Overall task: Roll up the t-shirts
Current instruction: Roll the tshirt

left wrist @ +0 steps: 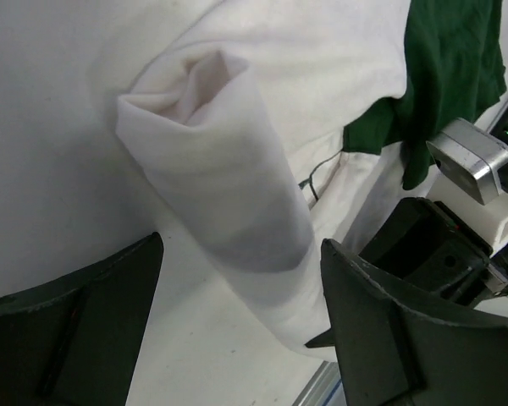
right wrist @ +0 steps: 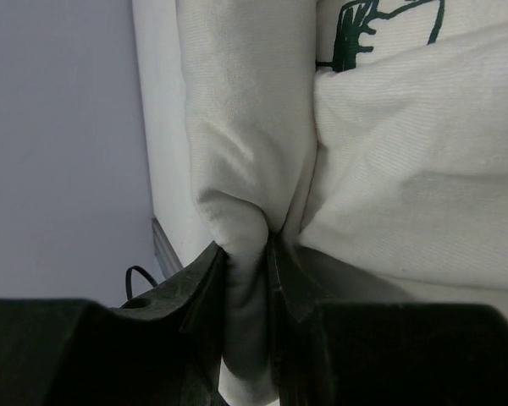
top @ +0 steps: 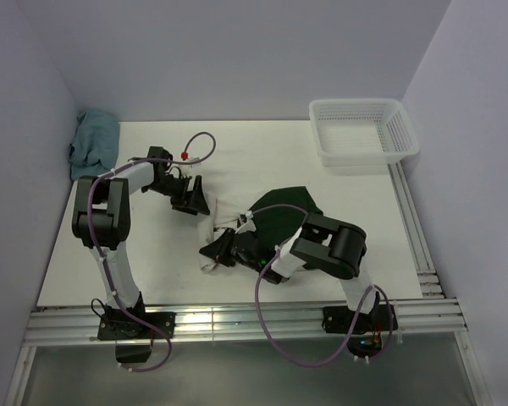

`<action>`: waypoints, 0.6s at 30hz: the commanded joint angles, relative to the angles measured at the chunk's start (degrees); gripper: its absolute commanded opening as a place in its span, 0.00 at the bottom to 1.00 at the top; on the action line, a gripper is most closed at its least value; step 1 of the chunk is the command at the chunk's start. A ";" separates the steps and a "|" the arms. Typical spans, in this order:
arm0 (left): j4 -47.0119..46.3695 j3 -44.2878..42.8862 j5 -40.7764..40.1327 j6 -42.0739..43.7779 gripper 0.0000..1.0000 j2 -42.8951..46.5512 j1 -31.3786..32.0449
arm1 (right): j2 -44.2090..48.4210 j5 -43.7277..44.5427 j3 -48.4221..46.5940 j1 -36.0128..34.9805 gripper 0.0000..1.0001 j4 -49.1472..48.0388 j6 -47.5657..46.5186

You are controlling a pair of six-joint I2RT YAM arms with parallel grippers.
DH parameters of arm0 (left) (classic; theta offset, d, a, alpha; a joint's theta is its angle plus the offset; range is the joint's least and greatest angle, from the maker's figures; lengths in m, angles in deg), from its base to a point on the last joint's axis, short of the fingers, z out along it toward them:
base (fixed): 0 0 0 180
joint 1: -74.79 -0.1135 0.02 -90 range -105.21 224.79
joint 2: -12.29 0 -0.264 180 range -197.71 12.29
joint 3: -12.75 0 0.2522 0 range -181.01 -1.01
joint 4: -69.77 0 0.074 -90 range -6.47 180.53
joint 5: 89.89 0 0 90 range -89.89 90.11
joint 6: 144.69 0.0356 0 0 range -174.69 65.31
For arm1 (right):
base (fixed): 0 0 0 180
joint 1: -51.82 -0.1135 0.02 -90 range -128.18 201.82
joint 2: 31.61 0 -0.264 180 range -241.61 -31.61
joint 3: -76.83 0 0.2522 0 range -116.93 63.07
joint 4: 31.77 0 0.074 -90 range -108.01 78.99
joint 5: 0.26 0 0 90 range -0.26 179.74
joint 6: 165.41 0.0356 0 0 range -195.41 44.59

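surface (top: 161,254): white, enclosed by lavender walls (top: 237,59) | t-shirt (top: 286,207): laid mid-surface, partly rolled | left claw (left wrist: 241,279): held wide apart astride the roll | right claw (right wrist: 247,262): clamped on a t-shirt fold | basket (top: 356,103), teal cloth (top: 95,144): at far corners

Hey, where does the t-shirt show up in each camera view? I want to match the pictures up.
Top external: t-shirt at the table's centre, between the two arms.
Left wrist: its cream roll fills the middle, between the open left fingers.
Right wrist: its cream fold is at centre, pinched by the right fingers.
Shared landmark: green sleeve, seen in the top and left wrist views only.
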 commanded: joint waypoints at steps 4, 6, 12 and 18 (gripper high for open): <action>-7.36 -0.36 -9.27 -5.45 0.61 0.17 1.03 | 0.41 -1.39 0.73 0.23 0.22 -1.48 1.16; -7.10 -0.80 -14.26 -6.42 0.44 1.05 1.73 | 1.64 0.28 -0.85 -0.03 0.27 4.93 -0.42; -4.47 -0.98 -26.58 -7.22 0.00 4.74 7.01 | 5.60 3.89 -3.85 -1.44 0.51 20.16 -2.89; -1.30 -2.12 -33.79 -7.40 0.00 6.06 10.79 | 9.90 11.26 -11.13 -3.02 0.60 42.54 -5.43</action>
